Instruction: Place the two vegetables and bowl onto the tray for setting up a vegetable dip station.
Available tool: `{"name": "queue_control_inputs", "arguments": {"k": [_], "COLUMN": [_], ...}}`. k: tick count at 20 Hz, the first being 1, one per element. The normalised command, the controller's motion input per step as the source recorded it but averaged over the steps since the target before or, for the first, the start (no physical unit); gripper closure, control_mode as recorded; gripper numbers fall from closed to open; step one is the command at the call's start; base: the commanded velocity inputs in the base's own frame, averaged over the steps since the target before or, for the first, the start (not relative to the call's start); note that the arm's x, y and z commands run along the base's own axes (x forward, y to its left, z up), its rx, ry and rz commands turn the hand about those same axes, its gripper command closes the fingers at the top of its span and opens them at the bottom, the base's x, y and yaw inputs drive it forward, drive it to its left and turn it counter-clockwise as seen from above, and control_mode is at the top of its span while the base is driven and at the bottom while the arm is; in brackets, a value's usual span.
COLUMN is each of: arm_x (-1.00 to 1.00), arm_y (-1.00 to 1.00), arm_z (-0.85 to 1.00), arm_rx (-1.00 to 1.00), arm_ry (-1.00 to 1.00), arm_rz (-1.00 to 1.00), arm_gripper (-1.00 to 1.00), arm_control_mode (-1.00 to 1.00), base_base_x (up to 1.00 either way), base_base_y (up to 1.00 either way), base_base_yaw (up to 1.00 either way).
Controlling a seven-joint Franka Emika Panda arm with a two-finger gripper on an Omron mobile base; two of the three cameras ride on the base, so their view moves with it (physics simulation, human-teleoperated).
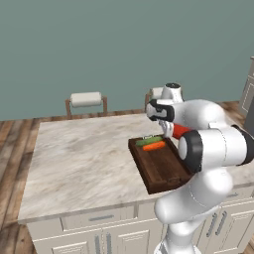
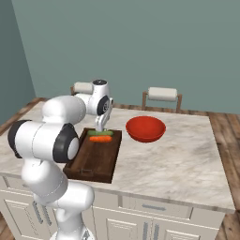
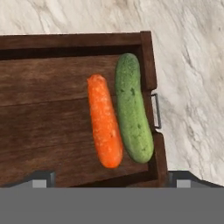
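A pale marble island top (image 2: pixel 178 154) fills the middle of both base views. On it the dark wooden tray (image 2: pixel 96 161) sits centre-left in the right base view, carrot (image 3: pixel 105 127) and cucumber (image 3: pixel 132 113) lying side by side at its far end. The gripper (image 2: pixel 102 126) hangs above them, jaws wide and empty. The red bowl (image 2: pixel 146 128) rests on the marble right of the tray

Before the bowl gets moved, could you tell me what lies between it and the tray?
Only bare marble counter separates the red bowl from the wooden tray, seen in the right base view.
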Motion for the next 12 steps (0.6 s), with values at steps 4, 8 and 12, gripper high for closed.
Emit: {"name": "queue_control_inputs", "arguments": {"k": [4, 8, 12], "arm_x": [-0.20, -0.21, -0.27], "arm_y": [-0.17, -0.10, -0.06], "arm_z": [0.16, 0.16, 0.12], "arm_rx": [0.00, -0.01, 0.00], "arm_ry": [0.00, 0.00, 0.00], "arm_rz": [-0.09, -0.11, -0.15], "arm_gripper": [-1.00, -1.00, -1.00], "arm_control_mode": [-1.00, -1.00, -1.00], "base_base_x": [0.00, 0.00, 0.00], "base_base_y": [0.00, 0.00, 0.00], "base_base_yaw": [0.00, 0.00, 0.00]}}
